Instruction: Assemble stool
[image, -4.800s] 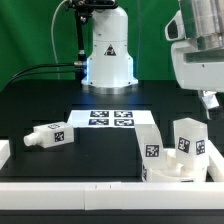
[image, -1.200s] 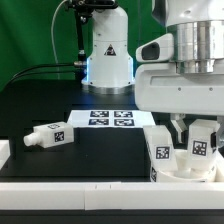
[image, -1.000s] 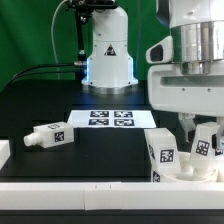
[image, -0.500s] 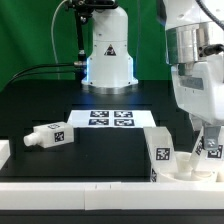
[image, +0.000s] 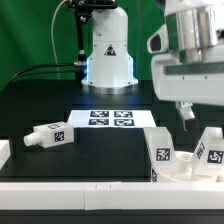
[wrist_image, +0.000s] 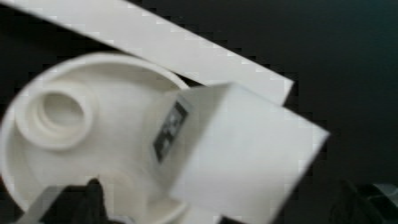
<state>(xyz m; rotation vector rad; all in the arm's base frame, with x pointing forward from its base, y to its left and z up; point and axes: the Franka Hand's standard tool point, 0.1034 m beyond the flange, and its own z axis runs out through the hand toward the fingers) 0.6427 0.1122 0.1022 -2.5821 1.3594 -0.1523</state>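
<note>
The round white seat disc (image: 184, 170) lies at the exterior view's right front. Two white tagged legs stand on it: one (image: 160, 151) on its left side, one (image: 210, 156) on its right side, leaning a little. A third leg (image: 48, 135) lies loose on the black table at the left. My gripper (image: 186, 112) hangs above the seat, clear of both legs. In the wrist view the seat (wrist_image: 71, 100) with a round hole and a leg (wrist_image: 240, 140) lie below the gripper (wrist_image: 222, 205). Its dark fingers (wrist_image: 71, 203) stand wide apart and hold nothing.
The marker board (image: 110, 118) lies flat at mid table. The robot base (image: 108, 55) stands behind it. A white wall (image: 143, 140) runs beside the seat and shows in the wrist view (wrist_image: 196, 50). A white ledge (image: 90, 190) lines the front edge.
The gripper was down around the right leg on the seat, then let go and rose. The leg stays standing on the seat. The loose leg has not moved.
</note>
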